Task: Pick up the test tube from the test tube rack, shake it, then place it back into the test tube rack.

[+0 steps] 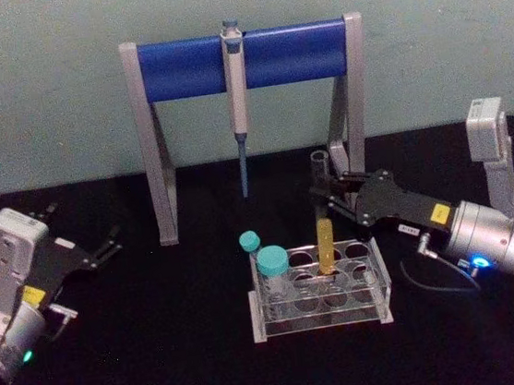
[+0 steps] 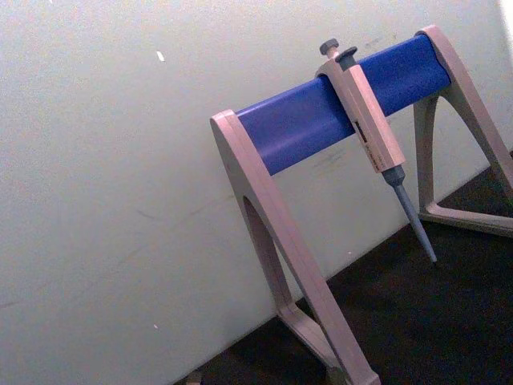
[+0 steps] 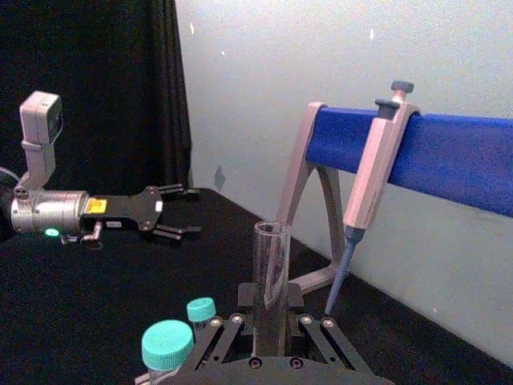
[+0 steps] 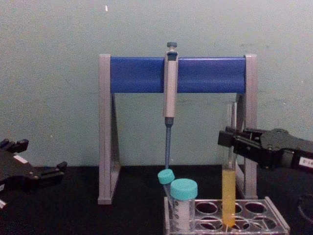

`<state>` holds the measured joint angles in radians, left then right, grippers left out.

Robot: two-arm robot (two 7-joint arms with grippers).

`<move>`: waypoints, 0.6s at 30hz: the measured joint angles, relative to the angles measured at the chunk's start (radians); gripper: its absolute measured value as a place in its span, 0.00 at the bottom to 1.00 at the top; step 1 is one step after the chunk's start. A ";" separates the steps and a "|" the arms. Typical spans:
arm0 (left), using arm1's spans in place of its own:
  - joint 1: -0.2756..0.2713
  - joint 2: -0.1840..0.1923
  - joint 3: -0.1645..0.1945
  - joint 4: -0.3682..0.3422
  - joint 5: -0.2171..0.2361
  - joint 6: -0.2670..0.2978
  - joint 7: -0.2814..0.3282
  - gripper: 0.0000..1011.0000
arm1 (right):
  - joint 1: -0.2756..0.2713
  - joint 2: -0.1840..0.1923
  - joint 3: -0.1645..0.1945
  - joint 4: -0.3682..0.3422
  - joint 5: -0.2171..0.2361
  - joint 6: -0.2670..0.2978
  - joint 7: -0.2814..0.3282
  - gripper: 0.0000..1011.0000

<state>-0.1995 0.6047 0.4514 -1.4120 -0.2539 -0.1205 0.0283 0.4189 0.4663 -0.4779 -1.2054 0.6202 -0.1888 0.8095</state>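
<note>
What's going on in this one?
The right gripper is at the upper part of the test tube, which it holds upright at the holes of the rack. The tube has already been lifted out and is being lowered back. The left gripper sits off to the left, jaws open, holding nothing.
</note>
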 joint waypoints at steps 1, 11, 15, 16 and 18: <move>0.000 0.000 0.000 0.000 0.000 0.000 0.000 0.99 | 0.001 -0.001 -0.001 0.001 -0.002 0.001 -0.001 0.23; 0.000 0.000 0.000 0.000 0.000 0.000 0.000 0.99 | 0.013 -0.008 -0.015 0.024 -0.026 0.012 -0.007 0.23; 0.000 0.000 0.000 0.000 0.000 0.000 0.000 0.99 | 0.019 -0.012 -0.020 0.033 -0.035 0.019 -0.008 0.23; 0.000 0.000 0.000 0.000 0.000 0.000 0.000 0.99 | 0.019 -0.012 -0.020 0.033 -0.035 0.019 -0.008 0.23; 0.000 0.000 0.000 0.000 0.000 0.000 0.000 0.99 | 0.021 -0.013 -0.023 0.036 -0.037 0.021 -0.008 0.23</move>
<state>-0.1996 0.6047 0.4514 -1.4120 -0.2539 -0.1205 0.0283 0.4395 0.4537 -0.5004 -1.1697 0.5829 -0.1674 0.8010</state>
